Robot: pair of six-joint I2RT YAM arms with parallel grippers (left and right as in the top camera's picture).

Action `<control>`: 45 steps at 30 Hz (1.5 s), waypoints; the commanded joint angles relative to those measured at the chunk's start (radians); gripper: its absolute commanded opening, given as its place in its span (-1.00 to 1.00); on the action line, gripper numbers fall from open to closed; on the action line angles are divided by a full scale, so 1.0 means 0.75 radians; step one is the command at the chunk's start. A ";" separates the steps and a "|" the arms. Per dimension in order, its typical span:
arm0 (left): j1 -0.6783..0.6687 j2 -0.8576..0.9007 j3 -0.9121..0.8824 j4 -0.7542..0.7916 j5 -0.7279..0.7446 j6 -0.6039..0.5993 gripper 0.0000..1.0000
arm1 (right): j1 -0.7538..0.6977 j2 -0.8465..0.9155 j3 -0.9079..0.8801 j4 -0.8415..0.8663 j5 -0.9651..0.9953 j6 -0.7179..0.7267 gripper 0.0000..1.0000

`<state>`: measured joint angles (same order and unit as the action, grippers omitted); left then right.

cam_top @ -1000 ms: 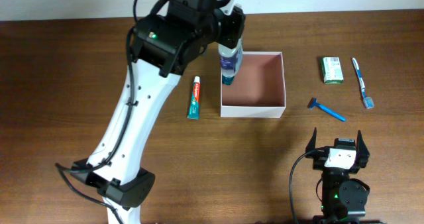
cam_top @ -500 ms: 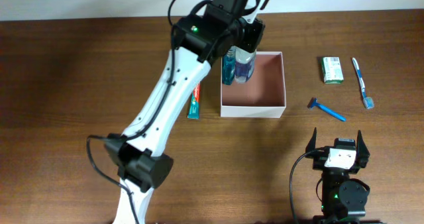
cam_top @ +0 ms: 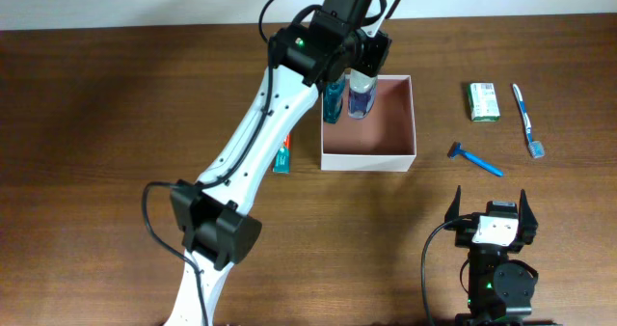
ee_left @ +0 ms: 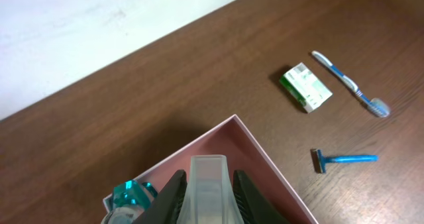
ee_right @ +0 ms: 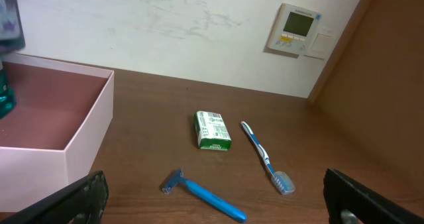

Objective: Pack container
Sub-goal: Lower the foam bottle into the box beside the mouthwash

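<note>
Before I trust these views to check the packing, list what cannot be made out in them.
Overhead: the toothpaste tube is partly covered by the left arm.
Left wrist: only the cap of the bottle shows in the left gripper; whether it touches the box floor is unclear.
All views: print on the green packet is too small.
Right wrist: the right gripper is cut off by the bottom edge.

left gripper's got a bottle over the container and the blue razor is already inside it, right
Not quite. The razor is not inside: the overhead view shows it lying on the table to the right of the container. The left gripper does hold a bottle over the container.
</note>
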<state>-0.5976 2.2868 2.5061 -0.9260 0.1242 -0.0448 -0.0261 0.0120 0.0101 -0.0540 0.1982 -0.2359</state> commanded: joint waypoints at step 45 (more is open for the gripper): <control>0.018 0.177 0.036 0.128 -0.081 0.011 -0.60 | 0.009 -0.008 -0.006 -0.011 0.026 0.006 0.98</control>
<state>-0.5972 2.4283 2.5061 -0.8410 0.0708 -0.0448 -0.0261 0.0120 0.0101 -0.0536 0.1982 -0.2356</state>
